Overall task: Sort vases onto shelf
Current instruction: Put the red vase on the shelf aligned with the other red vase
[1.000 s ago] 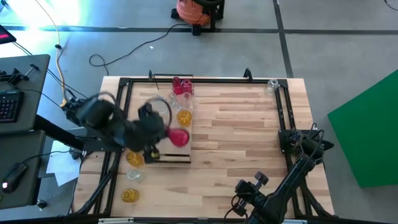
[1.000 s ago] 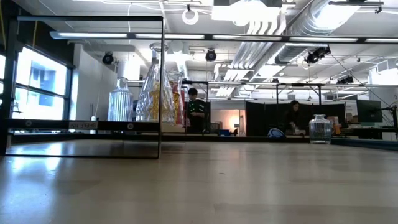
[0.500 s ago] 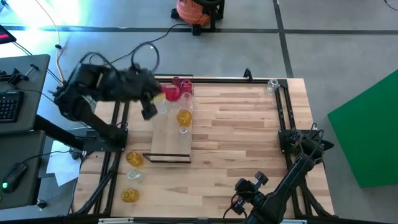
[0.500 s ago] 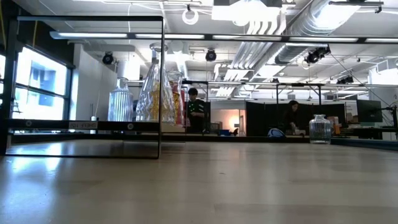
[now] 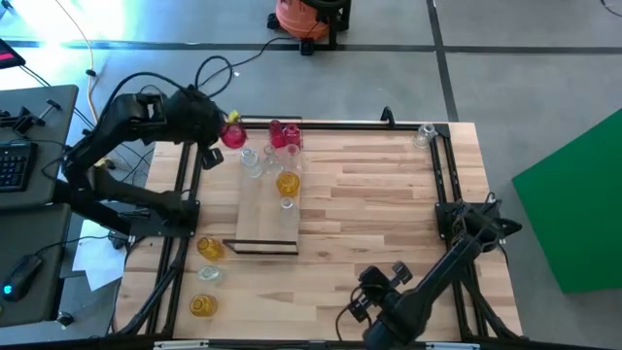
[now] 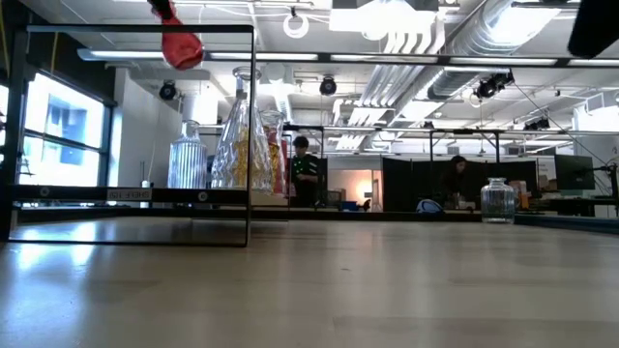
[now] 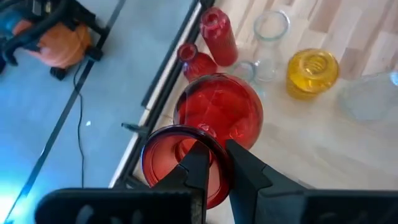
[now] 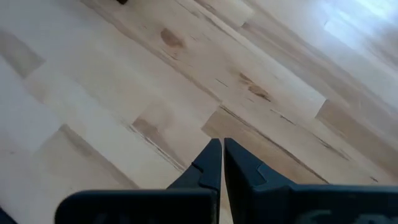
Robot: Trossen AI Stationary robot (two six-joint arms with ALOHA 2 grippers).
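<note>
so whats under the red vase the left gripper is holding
The red vase hangs in the left gripper, which grips its rim. Below it are the table's far edge and black frame, two smaller red vases and a clear one. Directly beneath is covered.

Glossy red glass vase (image 7: 217,109), matt wood table (image 5: 389,194)
</note>
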